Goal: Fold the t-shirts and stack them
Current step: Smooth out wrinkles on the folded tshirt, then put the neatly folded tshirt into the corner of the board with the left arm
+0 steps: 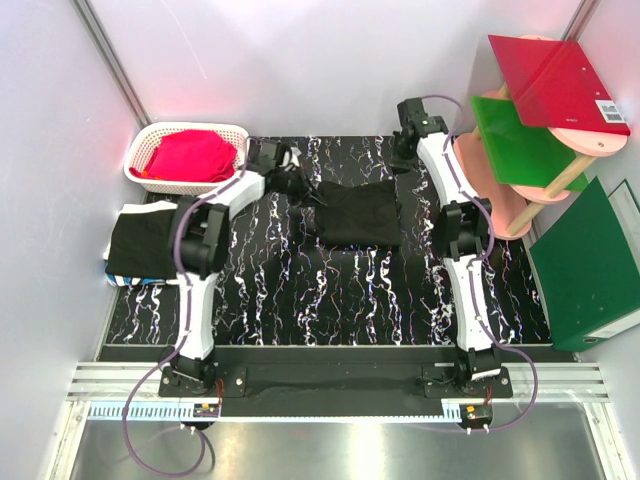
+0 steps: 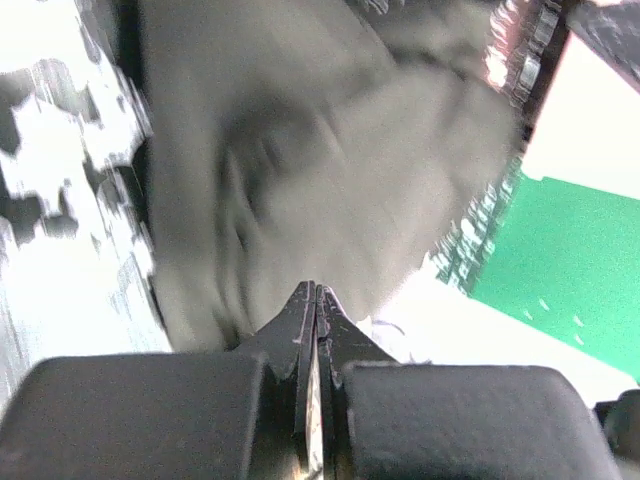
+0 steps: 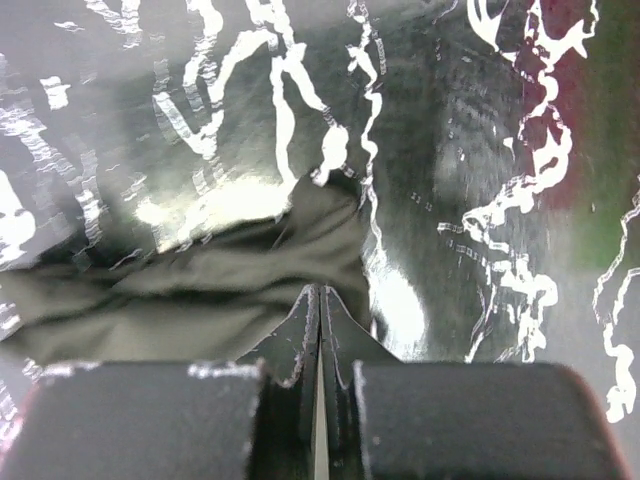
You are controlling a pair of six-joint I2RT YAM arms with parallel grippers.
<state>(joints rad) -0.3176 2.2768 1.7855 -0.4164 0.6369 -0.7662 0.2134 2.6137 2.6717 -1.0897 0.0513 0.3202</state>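
My left claw [image 2: 316, 292] and right claw [image 3: 319, 292] are both pressed together near a crumpled black t-shirt [image 1: 355, 212] on the worktop [image 1: 300, 295].

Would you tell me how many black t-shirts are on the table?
2. One black t-shirt lies crumpled at the table centre; a folded t-shirt at its left edge, near the white basket, may hide more beneath.

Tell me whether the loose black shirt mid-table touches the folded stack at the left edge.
Apart. The top view shows the loose shirt and the folded stack separated by a wide stretch of bare marbled table.
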